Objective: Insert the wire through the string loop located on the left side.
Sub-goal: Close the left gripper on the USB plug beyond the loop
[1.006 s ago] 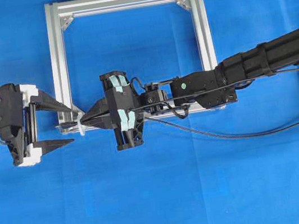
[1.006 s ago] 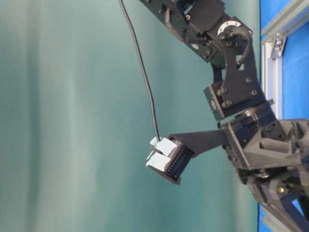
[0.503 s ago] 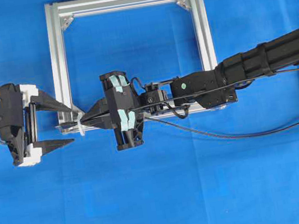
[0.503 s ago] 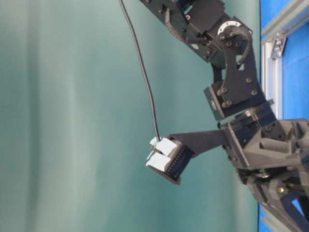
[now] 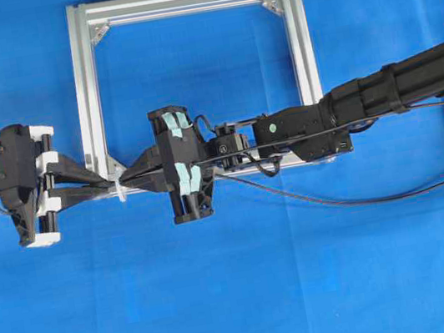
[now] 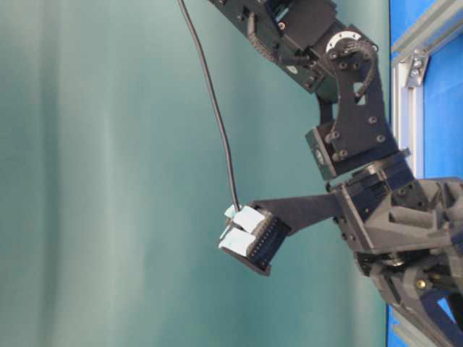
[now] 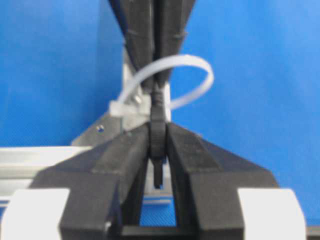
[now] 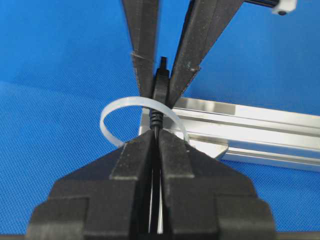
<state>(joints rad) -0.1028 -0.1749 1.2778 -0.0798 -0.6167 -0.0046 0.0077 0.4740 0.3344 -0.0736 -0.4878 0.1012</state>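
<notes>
Bench: we are looking down on a blue cloth-covered bench [image 5: 243, 298] carrying a silver square aluminium frame [image 5: 88, 86], with both arms meeting at the frame's near-left corner.

String loop: a small whitish translucent loop of string [image 7: 197, 67] is standing at that corner of the frame; from overhead it is showing only as a pale fleck [image 5: 121, 192] between the two grippers.

Wire: the long thin black flexible wire [image 5: 337, 197] is trailing across the bench from the right. Its small cylindrical plug [image 7: 157, 135] is passing through the loop, the ribbed part sitting inside the ring in the right wrist view [image 8: 159, 117].

Left gripper: the left gripper [image 5: 107, 185] is reaching in from the left, its jaws pinching the plug end on the near side of the loop; we are seeing both black fingers [image 7: 125, 155] pressed against the plug in the left wrist view.

Right gripper: the right gripper [image 5: 127, 177] is reaching across from the right, its jaws pressed together on the wire just behind the loop, with the fingers [image 8: 137, 155] touching the cable on both sides.

Relation: the two grippers are pointing tip to tip, with the loop between them and the wire bridging both.
</notes>
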